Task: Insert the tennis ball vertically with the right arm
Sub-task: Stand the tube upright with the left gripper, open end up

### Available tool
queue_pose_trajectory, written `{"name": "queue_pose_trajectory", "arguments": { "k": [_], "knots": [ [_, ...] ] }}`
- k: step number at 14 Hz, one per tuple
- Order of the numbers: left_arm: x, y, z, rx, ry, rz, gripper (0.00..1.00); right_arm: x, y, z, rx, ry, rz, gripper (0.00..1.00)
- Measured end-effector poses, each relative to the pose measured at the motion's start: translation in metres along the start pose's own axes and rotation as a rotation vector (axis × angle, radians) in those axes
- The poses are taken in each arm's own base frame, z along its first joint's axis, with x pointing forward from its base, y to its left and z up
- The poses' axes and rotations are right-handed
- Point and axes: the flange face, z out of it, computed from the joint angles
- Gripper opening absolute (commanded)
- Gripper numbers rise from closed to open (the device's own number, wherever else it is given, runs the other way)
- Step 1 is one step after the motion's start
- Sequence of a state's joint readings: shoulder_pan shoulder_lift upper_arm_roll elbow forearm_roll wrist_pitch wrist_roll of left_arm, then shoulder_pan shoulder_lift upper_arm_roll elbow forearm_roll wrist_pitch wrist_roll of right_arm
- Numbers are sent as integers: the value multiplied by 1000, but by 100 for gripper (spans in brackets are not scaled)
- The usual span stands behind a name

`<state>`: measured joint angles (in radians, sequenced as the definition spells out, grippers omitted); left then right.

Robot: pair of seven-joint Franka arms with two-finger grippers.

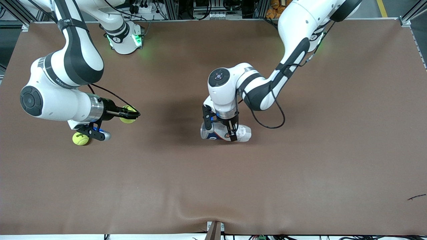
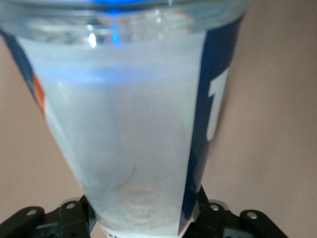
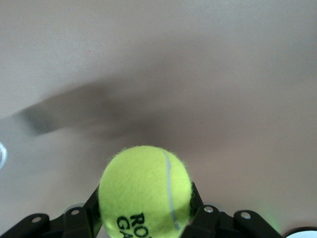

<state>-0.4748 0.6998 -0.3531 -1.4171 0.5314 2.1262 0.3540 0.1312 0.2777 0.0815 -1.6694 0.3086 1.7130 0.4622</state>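
Note:
My right gripper (image 1: 129, 114) is shut on a yellow-green tennis ball (image 1: 126, 115) over the table toward the right arm's end. In the right wrist view the ball (image 3: 145, 188) sits between the black fingers (image 3: 194, 201). A clear plastic ball can (image 1: 230, 132) with a blue and orange label hangs on its side over the table's middle. My left gripper (image 1: 221, 128) is shut on it from above. The can (image 2: 133, 124) fills the left wrist view, with the fingers (image 2: 202, 206) on both sides of it.
A second tennis ball (image 1: 80, 138) lies on the brown table (image 1: 300, 173) under the right arm's wrist. A black cable (image 1: 270, 125) loops off the left arm beside the can. A small dark scrap (image 1: 417, 197) lies near the front corner at the left arm's end.

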Motion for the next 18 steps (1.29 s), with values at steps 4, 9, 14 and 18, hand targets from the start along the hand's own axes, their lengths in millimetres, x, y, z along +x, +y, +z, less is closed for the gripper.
{"name": "queue_pose_trajectory", "arguments": {
  "k": [4, 9, 14, 18],
  "knots": [
    [-4, -21, -27, -12, 121, -76, 74, 0, 0, 0, 0, 0, 0, 22],
    [-4, -23, -19, -16, 268, -119, 74, 0, 0, 0, 0, 0, 0, 22],
    [-4, -17, -11, 27, 428, -128, 74, 0, 0, 0, 0, 0, 0, 22],
    [-11, -13, -3, 71, 576, -147, 73, 0, 0, 0, 0, 0, 0, 22]
  ]
}}
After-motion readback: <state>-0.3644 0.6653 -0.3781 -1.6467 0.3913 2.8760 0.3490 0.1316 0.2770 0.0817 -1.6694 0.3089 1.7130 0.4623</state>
